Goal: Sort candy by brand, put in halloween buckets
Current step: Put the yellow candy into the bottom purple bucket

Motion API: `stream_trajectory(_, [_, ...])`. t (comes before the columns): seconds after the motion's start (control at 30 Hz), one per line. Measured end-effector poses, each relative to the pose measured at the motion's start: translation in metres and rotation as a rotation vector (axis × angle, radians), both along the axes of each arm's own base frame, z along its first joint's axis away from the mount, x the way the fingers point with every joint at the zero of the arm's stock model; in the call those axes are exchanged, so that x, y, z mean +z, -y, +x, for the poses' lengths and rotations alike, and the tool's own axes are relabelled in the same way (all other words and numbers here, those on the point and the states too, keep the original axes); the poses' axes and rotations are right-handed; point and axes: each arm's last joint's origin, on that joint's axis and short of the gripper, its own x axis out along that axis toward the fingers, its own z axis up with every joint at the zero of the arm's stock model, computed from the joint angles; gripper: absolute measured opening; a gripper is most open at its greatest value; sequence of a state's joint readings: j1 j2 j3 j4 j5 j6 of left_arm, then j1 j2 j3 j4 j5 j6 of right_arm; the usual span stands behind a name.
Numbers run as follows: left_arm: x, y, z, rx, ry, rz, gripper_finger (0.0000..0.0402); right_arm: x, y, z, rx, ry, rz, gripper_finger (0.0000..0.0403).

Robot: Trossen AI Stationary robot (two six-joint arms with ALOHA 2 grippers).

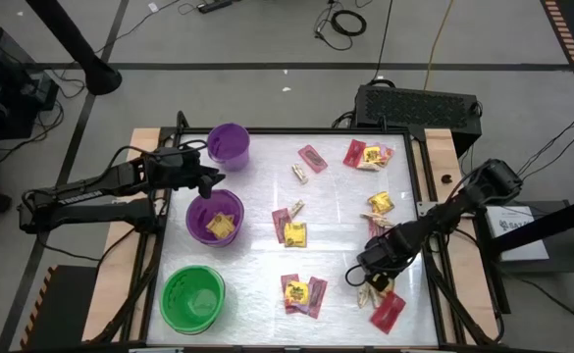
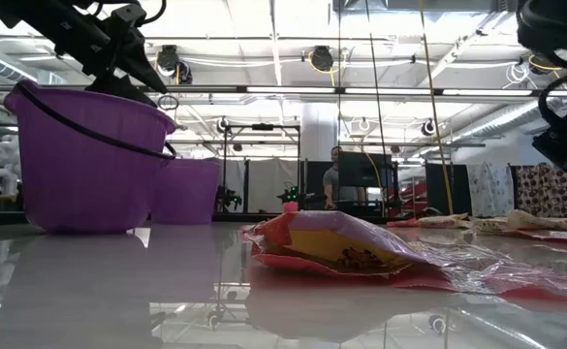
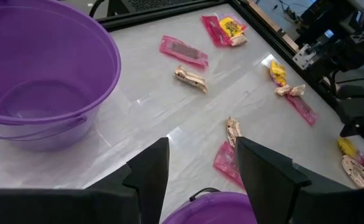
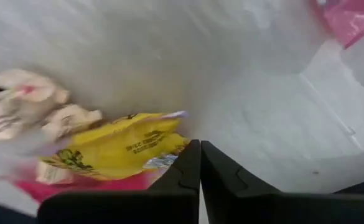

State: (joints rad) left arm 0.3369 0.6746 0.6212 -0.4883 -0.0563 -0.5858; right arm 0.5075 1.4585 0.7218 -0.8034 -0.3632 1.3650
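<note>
My left gripper (image 1: 208, 182) (image 3: 200, 168) hangs open over the far rim of the wider purple bucket (image 1: 214, 218), which holds yellow packets (image 1: 220, 227). The small purple bucket (image 1: 229, 145) (image 3: 38, 68) stands empty beyond it, and the green bucket (image 1: 192, 297) sits near the table's near-left corner. Yellow, pink-red and tan candy (image 1: 294, 233) lies scattered over the table. My right gripper (image 1: 370, 267) (image 4: 200, 168) is shut and low over the near-right pile, right beside a yellow packet (image 4: 116, 149) lying on a pink one, with tan pieces (image 4: 20, 106) close by. My right gripper points down at the table with its fingers shut together. The yellow packet's edge (image 4: 164, 159) lies against the side of one finger (image 4: 180, 180). Whether it touches the packet, I cannot tell, and nothing shows between the fingers.
More candy lies at the far right (image 1: 367, 155), the middle (image 3: 191, 78) and the near middle (image 1: 303, 293). A pink packet (image 1: 389, 310) lies near the right gripper. A raised frame (image 1: 419, 147) borders the table. A person stands far back in the room (image 2: 333, 179).
</note>
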Motion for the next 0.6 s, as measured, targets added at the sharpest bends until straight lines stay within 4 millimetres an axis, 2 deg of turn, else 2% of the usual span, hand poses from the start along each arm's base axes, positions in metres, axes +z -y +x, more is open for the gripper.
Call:
stream_trajectory(0.2, [0.000,0.000,0.000,-0.013,-0.008,0.019,0.0191,0.029,0.004,0.010,-0.053,0.122,-0.040,0.0000])
stream_trajectory(0.33, [0.000,0.000,0.000,-0.013,-0.008,0.021,0.0191,0.047,0.000,0.015,-0.077,0.225,0.015,0.0005])
stream_trajectory(0.47, [0.000,0.000,0.000,-0.020,-0.012,0.031,0.0191,0.051,-0.007,0.019,-0.058,0.300,0.063,0.0030])
stream_trajectory(0.6, [0.000,0.000,0.000,-0.026,-0.017,0.040,0.0191,0.042,-0.008,0.019,-0.139,0.208,0.029,0.0078])
